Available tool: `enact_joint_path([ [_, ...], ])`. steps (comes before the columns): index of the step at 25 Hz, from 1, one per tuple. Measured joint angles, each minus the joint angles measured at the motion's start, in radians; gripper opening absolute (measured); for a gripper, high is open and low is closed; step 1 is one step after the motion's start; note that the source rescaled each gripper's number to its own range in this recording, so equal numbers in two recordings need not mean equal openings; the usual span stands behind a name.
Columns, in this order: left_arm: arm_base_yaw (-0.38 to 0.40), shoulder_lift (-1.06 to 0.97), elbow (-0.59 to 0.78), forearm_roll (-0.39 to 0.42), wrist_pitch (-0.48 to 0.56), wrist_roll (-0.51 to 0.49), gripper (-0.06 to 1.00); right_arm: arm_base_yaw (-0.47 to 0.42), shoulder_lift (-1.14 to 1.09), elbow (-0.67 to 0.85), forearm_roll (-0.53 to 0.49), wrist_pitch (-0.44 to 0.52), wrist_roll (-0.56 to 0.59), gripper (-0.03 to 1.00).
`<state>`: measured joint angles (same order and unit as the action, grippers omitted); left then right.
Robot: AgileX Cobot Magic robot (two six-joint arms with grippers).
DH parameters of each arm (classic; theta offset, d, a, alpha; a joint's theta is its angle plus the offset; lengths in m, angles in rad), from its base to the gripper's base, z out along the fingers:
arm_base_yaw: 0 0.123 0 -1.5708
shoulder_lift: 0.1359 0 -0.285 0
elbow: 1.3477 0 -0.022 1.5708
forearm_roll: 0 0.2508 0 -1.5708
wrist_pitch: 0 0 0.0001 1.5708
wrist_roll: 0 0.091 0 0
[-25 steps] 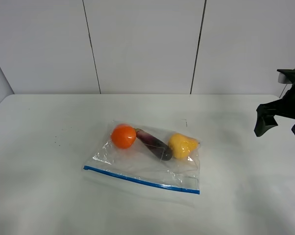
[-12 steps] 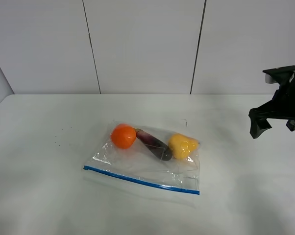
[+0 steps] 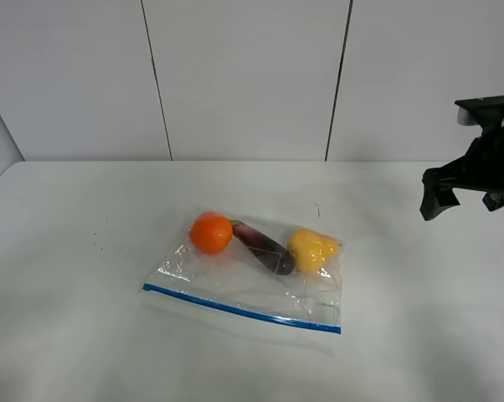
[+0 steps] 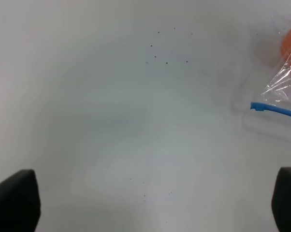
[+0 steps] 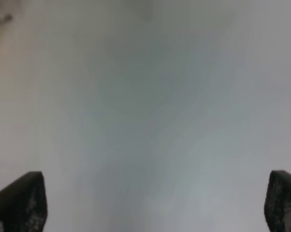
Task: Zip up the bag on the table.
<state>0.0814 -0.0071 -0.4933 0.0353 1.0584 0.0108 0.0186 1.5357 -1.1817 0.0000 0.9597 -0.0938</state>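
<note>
The clear bag (image 3: 260, 280) lies flat in the middle of the white table (image 3: 84, 251), its blue zipper strip (image 3: 239, 308) along the near edge. An orange fruit (image 3: 211, 232), a dark purple one (image 3: 264, 248) and a yellow one (image 3: 311, 249) show through it. My right gripper (image 3: 465, 194) is open and empty, held above the table far to the right of the bag. My left gripper (image 4: 150, 203) is open and empty over bare table. The left wrist view shows the bag's corner (image 4: 283, 79) and the zipper end (image 4: 271, 108). The left arm is out of the exterior view.
A grey panelled wall (image 3: 244, 75) stands behind the table's far edge. A few small dark specks (image 4: 166, 62) mark the tabletop left of the bag. The right wrist view shows blurred bare table (image 5: 150, 121).
My right gripper has risen and shifted slightly left, toward the bag's side. The bag and fruits have not moved.
</note>
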Motion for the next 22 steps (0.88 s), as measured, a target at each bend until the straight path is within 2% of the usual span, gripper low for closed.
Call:
enact_joint_path([
  [5,0.000,0.000,0.000,0.000,0.000,0.000,1.00,0.000,-0.123,0.024,0.000,-0.035,-0.021,1.00],
  [8,0.000,0.000,0.000,0.000,0.000,0.000,1.00,0.000,-0.228,0.080,0.000,-0.087,-0.021,1.00],
  [16,0.000,0.000,0.000,0.000,0.000,0.000,1.00,0.000,-0.576,0.289,0.000,-0.216,0.014,1.00],
  [22,0.000,0.000,0.000,0.000,0.000,0.000,1.00,0.000,-0.875,0.454,0.000,-0.238,0.027,1.00],
])
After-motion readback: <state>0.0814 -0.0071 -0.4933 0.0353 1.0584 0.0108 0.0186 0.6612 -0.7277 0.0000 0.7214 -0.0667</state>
